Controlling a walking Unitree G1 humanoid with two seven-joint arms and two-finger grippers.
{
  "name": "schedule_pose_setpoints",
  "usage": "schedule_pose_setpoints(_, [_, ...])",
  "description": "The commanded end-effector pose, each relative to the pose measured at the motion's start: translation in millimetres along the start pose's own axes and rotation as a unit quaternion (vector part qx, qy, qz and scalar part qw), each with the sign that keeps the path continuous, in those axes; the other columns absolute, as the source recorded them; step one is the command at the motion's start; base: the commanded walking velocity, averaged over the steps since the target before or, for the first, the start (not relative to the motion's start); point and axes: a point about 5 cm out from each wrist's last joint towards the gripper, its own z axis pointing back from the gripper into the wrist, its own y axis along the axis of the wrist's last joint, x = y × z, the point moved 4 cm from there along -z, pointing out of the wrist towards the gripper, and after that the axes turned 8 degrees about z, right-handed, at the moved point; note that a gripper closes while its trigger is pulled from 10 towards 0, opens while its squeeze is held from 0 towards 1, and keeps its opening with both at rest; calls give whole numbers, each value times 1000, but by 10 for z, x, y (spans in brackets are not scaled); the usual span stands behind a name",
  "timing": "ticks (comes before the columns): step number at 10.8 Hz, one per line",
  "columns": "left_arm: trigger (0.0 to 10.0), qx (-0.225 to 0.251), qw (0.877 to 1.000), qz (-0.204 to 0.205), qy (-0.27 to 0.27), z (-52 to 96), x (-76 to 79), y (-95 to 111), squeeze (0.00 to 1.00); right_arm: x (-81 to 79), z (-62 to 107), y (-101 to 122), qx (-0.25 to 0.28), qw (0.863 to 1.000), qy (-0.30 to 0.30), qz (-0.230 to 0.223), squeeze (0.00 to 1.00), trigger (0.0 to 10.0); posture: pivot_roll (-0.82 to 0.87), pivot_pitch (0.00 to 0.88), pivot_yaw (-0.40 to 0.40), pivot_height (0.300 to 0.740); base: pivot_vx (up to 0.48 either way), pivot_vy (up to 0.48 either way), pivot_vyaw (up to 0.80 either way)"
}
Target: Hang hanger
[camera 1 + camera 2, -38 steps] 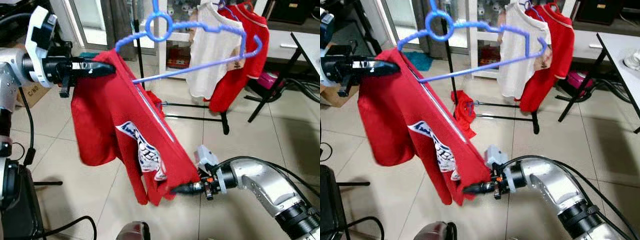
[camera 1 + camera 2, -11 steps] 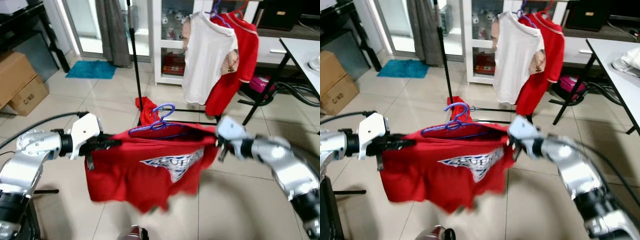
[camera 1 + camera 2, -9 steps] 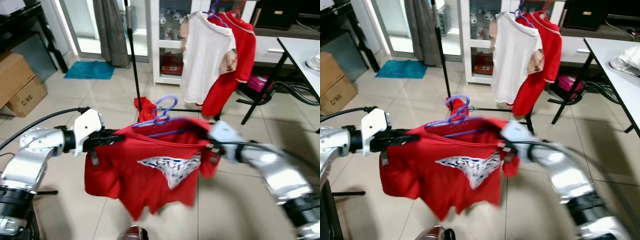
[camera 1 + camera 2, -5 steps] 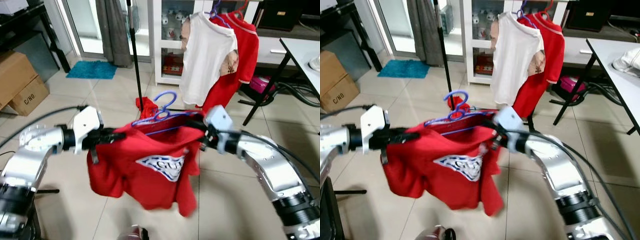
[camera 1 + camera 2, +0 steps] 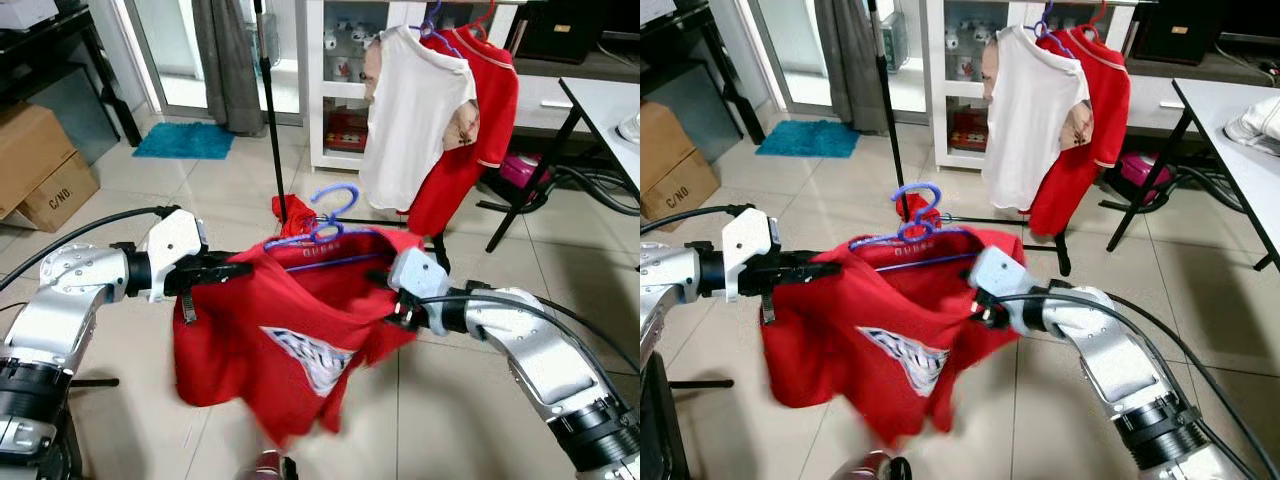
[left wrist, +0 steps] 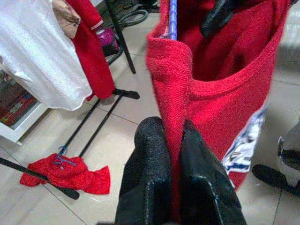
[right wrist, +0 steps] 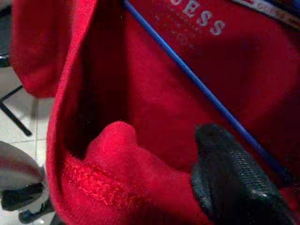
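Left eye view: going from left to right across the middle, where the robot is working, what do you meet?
Left pincer clamped on the red T-shirt's shoulder → blue hanger poking out of the collar → right pincer at the shirt's other side → right arm.

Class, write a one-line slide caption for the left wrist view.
The left gripper pinches the red shirt's edge, blue hanger inside, white shirt hanging beyond.

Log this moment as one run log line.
task: hang hanger | left gripper: shut on red shirt edge | right gripper: inside collar, grip unclear | blue hanger: in shirt | rack: ahead
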Motion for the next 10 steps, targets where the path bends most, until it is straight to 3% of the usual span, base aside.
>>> schedule_pose_setpoints(1, [0, -9, 1000, -28, -6, 22, -30, 64, 0, 42, -9, 70, -14, 999, 9, 31, 1000, 10000, 25, 0, 67, 740, 0, 0, 0])
schedule_pose_setpoints(3, [0, -23, 998, -46, -23, 2, -6, 61, 0, -17, -38, 99, -24, 997, 49, 56, 1000, 10000, 26, 0, 65, 740, 0, 0, 0])
schedule_pose_setpoints(6, [0, -33, 997, -63, -30, -53, 1, 63, 0, -299, -25, 89, -47, 981, 172, 77, 1000, 10000, 27, 0, 64, 740, 0, 0, 0])
schedule_pose_setpoints(7, [0, -35, 997, -66, -15, -78, -45, 62, 0, -183, -76, 133, -55, 985, 140, 80, 1000, 10000, 25, 0, 62, 740, 0, 0, 0])
schedule_pose_setpoints(8, [0, -35, 997, -71, -13, -96, -52, 65, 0, -128, -51, 77, -86, 981, 140, 105, 1000, 10000, 23, 0, 61, 740, 0, 0, 0])
schedule_pose_setpoints(10, [0, -19, 997, -73, -12, -132, -41, 105, 0, -134, -37, 118, -72, 981, 146, 102, 1000, 10000, 21, 0, 58, 740, 0, 0, 0])
